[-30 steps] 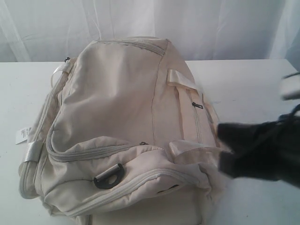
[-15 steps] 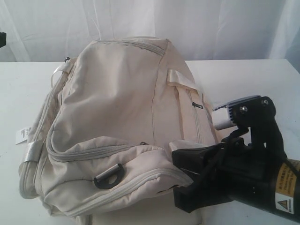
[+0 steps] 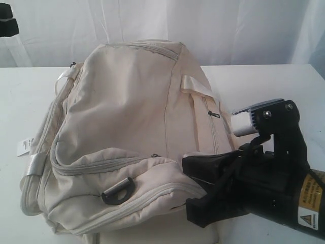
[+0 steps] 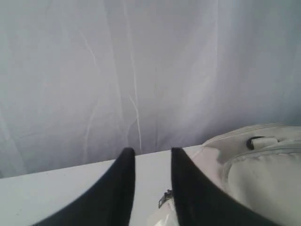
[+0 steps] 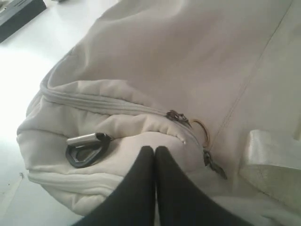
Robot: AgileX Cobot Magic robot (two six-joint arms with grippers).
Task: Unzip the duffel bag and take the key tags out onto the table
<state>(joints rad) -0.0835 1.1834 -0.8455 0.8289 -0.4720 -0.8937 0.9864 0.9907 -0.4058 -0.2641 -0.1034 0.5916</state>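
The cream-beige duffel bag [image 3: 127, 132] lies zipped on the white table [image 3: 264, 86]. My right gripper [image 5: 154, 149] is shut with nothing in it. It hovers just over the bag's near end pocket, close to two metal zipper pulls [image 5: 178, 116] and a black D-ring [image 5: 87, 148]. In the exterior view the right gripper [image 3: 203, 189] reaches in from the lower right. My left gripper [image 4: 153, 151] is open and empty, beside the bag's far end [image 4: 263, 165], with a zipper pull [image 4: 164, 198] below its fingers. The key tags are hidden.
A white curtain [image 3: 203, 25] hangs behind the table. A black part of the left arm [image 3: 7, 24] shows at the top left corner. A webbing handle [image 3: 195, 85] and a white paper tag [image 3: 23, 146] stick out from the bag's sides.
The right gripper has come in from the right and settled over the bag's near end pocket. A black part of the left arm has come into view at the top left.
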